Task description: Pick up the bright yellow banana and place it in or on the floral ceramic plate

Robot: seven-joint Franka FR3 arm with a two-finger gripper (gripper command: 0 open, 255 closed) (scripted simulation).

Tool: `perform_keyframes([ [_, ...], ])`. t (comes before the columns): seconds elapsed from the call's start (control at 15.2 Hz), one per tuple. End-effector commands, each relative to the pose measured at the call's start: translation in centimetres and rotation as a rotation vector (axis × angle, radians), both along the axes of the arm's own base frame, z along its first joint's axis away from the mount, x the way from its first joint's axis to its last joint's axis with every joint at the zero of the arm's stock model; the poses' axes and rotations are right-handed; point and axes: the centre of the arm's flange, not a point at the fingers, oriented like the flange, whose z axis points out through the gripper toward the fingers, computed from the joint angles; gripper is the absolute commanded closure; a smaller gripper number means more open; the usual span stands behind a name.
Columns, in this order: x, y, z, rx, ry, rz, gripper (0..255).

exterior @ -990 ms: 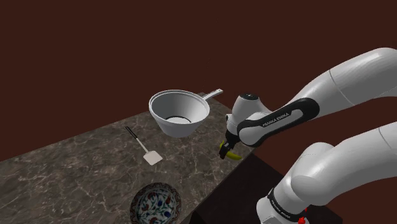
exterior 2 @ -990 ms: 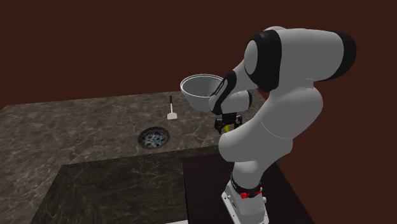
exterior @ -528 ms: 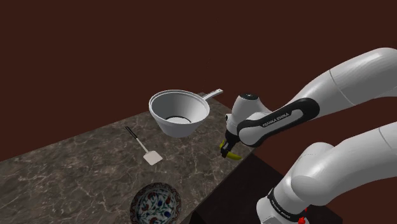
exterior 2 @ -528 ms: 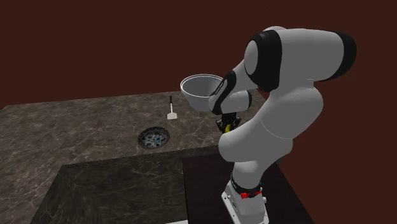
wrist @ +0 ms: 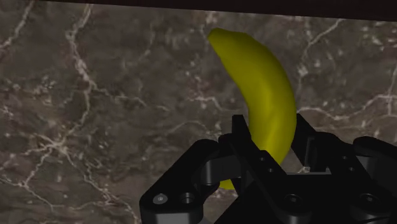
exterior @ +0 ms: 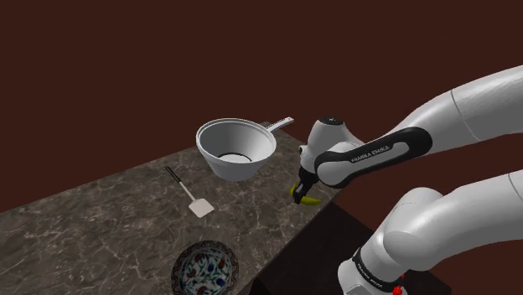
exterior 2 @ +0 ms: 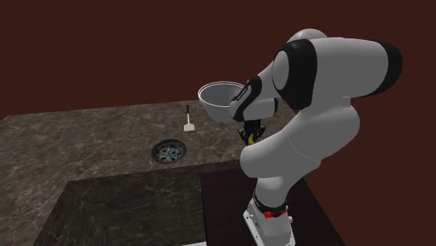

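Snugly, fingers point(wrist: 242, 141) clasping banana point(wrist: 264, 95), plate point(exterior: 205, 266) well apart

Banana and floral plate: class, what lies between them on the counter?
Only bare counter separates banana and plate, clearest in the shoulder view.

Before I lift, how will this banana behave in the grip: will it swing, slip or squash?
The gripper clasps the banana near one end, so the long curved free part may pivot between the fingers. Its skin looks smooth, so slight slipping is possible. It probably holds its shape and is light.
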Motion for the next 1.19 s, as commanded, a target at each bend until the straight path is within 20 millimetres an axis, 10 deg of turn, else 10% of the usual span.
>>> perform_keyframes([
  [0.0,0.0,0.1,1.1,0.0,0.001,0.0,255],
  [0.86,0.0,0.1,7.9,0.0,0.001,0.0,255],
  [1.12,0.1,5.3,7.9,0.0,0.001,0.0,255],
])
